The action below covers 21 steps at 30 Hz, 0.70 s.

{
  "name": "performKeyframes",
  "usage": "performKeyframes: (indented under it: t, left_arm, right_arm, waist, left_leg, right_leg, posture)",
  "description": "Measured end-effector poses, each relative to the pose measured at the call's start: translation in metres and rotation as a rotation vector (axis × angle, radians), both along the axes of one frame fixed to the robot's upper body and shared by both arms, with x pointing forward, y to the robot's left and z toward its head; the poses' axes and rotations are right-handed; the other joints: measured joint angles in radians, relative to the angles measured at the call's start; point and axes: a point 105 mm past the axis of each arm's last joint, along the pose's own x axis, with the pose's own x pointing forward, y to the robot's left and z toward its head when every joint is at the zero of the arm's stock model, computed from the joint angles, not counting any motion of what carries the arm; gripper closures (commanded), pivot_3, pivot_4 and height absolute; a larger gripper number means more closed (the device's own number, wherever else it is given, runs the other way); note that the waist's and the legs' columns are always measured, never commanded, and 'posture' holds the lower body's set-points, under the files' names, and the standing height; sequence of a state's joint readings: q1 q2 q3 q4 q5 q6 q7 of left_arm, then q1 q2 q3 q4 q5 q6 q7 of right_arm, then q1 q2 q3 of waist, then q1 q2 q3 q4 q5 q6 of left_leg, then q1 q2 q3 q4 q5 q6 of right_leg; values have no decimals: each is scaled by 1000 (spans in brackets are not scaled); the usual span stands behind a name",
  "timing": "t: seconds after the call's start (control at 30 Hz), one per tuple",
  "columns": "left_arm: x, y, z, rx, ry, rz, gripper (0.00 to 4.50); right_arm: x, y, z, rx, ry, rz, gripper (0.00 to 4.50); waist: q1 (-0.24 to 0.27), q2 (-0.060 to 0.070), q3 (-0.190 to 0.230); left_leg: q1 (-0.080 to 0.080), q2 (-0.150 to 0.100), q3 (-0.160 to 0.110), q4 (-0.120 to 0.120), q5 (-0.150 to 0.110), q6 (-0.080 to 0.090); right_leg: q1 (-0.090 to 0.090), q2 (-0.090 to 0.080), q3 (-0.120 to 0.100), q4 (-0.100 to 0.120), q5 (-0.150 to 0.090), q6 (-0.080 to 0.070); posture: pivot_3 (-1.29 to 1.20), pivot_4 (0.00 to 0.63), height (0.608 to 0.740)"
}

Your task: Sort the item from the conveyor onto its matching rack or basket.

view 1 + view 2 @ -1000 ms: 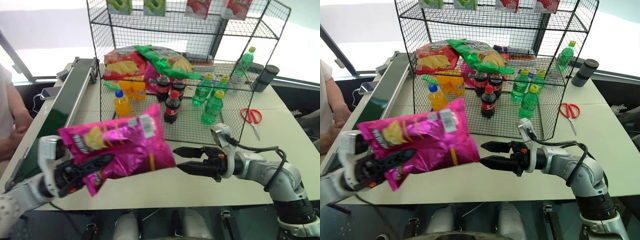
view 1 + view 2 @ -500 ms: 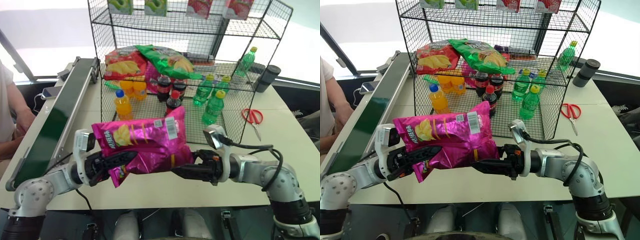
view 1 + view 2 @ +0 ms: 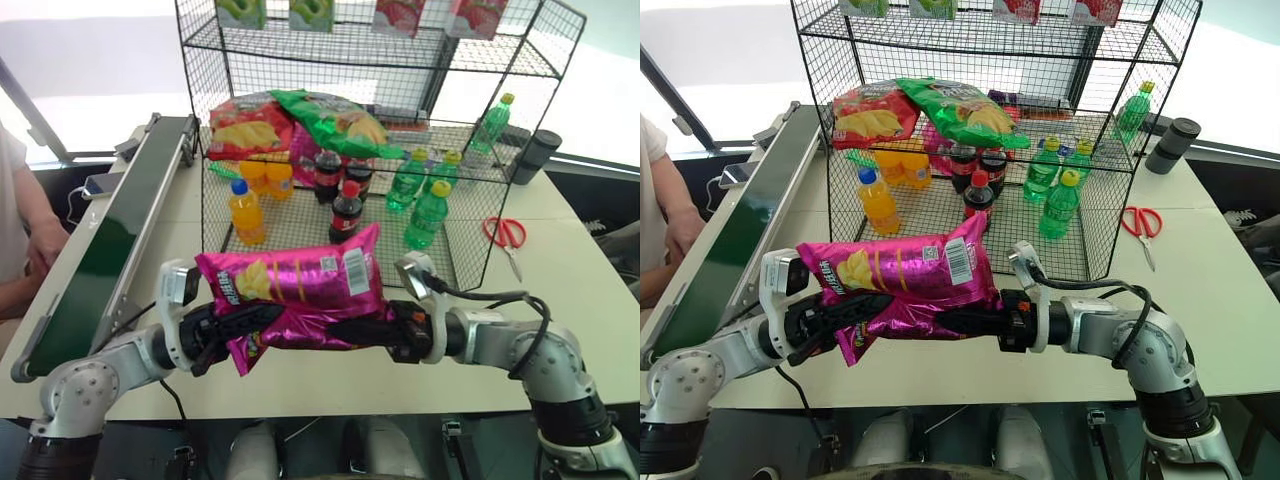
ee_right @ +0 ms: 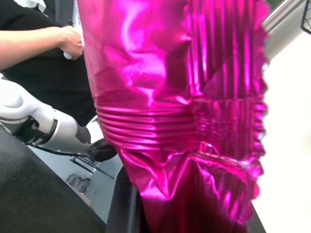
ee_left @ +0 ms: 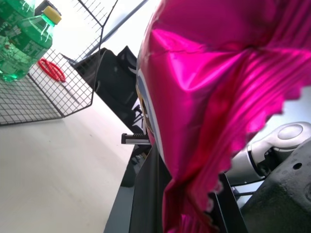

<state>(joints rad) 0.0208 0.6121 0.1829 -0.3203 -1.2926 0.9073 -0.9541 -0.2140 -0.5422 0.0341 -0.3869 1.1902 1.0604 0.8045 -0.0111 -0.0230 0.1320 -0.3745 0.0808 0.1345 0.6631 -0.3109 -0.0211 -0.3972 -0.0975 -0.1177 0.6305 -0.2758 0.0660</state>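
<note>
Now, line by line:
Pink chip bag [image 3: 300,292]: held up off the bench [image 3: 580,290], lying roughly level between the two hands, barcode facing up, in front of the rack and near the front edge of the bench.
Left hand [image 3: 232,330]: fingers clamped tight on the bag's left end, the crimped seam pinched between them, as the left wrist view shows [image 5: 204,145].
Right hand [image 3: 365,332]: fingers narrowed onto the bag's lower right end; the right wrist view has the foil bunched and creased between them [image 4: 189,145].
Wire rack [image 3: 470,170]: black, tiered, standing on the bench behind the bag.
Rack, middle tier: a red chip bag [image 3: 243,128] and a green chip bag [image 3: 335,122] lie side by side.
Rack, bottom tier: orange bottles [image 3: 246,210], dark cola bottles [image 3: 345,210] and green bottles [image 3: 425,215] stand upright.
Conveyor [image 3: 110,250]: dark-green belt along the bench's left side, well apart from the bag.
Scissors [image 3: 503,235]: red-handled, flat on the bench to the right of the rack.
Person [image 3: 22,230]: an arm beside the conveyor at the left edge.
</note>
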Motion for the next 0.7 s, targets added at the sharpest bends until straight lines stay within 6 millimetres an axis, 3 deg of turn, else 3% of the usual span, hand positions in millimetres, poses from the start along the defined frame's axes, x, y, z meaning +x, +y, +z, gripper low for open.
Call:
performKeyframes:
  t: [0.07,0.27,0.57,0.7]
  left_arm:
    - [2,6,-5,26,12,30,3143]
    - [5,16,-7,53,-3,63,55]
    - [4,26,-13,111,-20,91,0]
    - [7,36,-17,173,-68,144,0]
  right_arm:
    - [2,-1,0,-4,-21,-8,4365]
    - [5,-4,1,-1,-48,-32,4365]
    - [5,-13,-4,-29,-87,-112,4365]
    - [12,-23,2,-61,-266,-242,4365]
  waist:
    - [-1,0,0]
    - [2,0,0]
    - [0,1,1]
    - [1,1,1]
  left_leg:
    - [0,0,0,0,0,0]
    - [-1,1,0,0,0,0]
    - [-1,2,0,-1,0,0]
    - [-1,2,0,-1,0,0]
  right_leg:
    - [0,0,0,0,0,0]
    - [0,0,0,-1,0,0]
    - [-1,0,0,-1,-1,-3]
    - [-2,-1,0,-1,-2,-3]
  posture:
    - [0,150,726]
    - [0,150,726]
    - [0,150,726]
    - [0,150,726]
